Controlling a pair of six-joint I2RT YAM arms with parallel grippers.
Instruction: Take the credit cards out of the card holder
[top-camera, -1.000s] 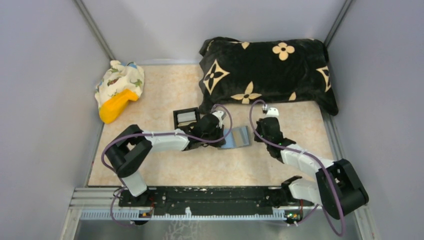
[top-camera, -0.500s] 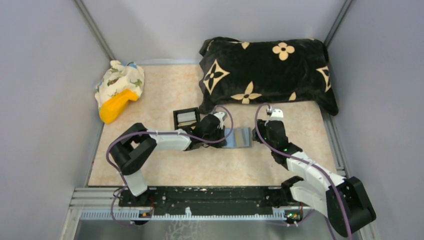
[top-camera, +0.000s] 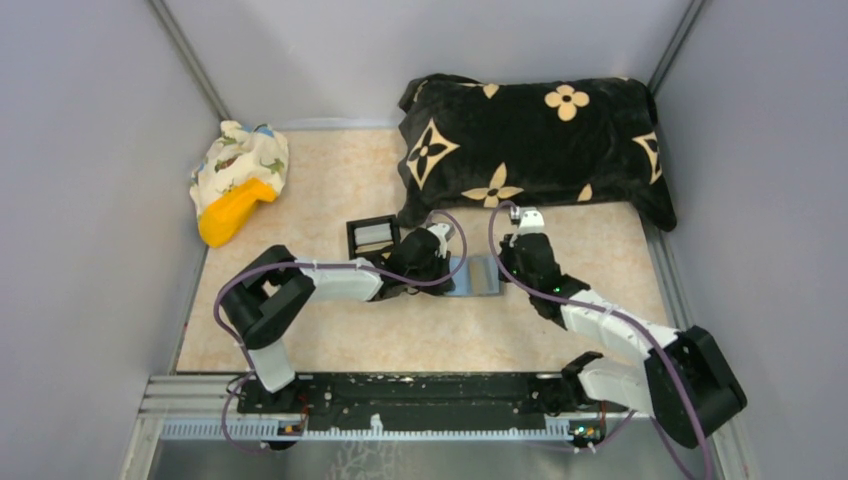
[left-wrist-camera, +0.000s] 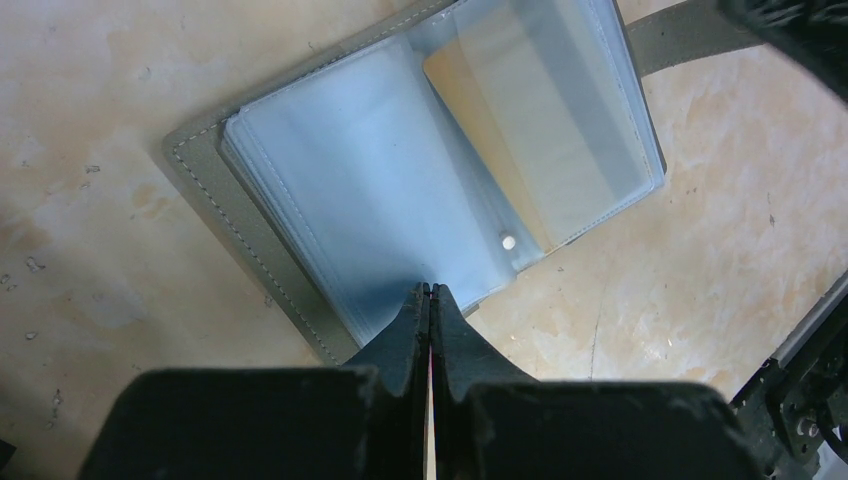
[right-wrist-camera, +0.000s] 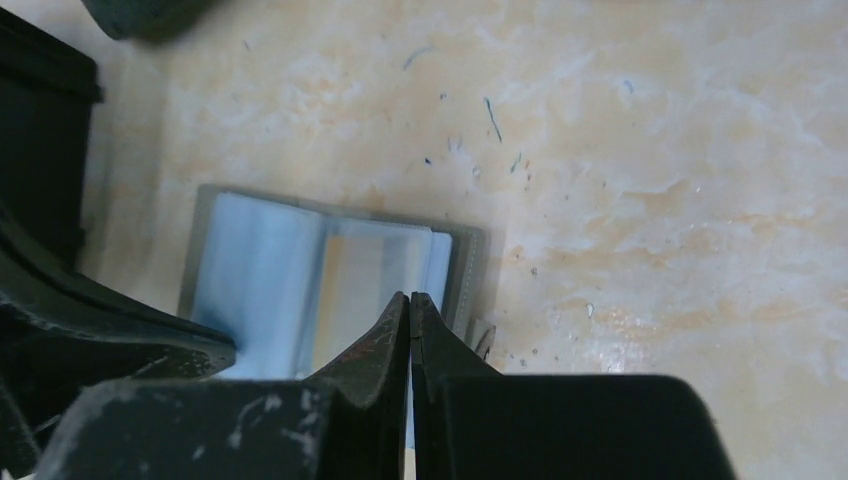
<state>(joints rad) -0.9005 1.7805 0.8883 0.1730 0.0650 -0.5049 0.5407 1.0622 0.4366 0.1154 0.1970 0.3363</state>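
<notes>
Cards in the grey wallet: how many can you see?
1. A tan card shows through a clear pocket of the open card holder, on the half nearer the right gripper. More may hide behind the cloudy pockets.

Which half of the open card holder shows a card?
The half nearer the right claw: a tan card shows through; the other looks plain blue.

Just left of the left claw (left-wrist-camera: 430, 290) sits a small black box (top-camera: 372, 236), beyond it a black flowered pillow (top-camera: 530, 150), and far left a printed cloth (top-camera: 243, 158) with something orange (top-camera: 232, 212) lying against it.
</notes>
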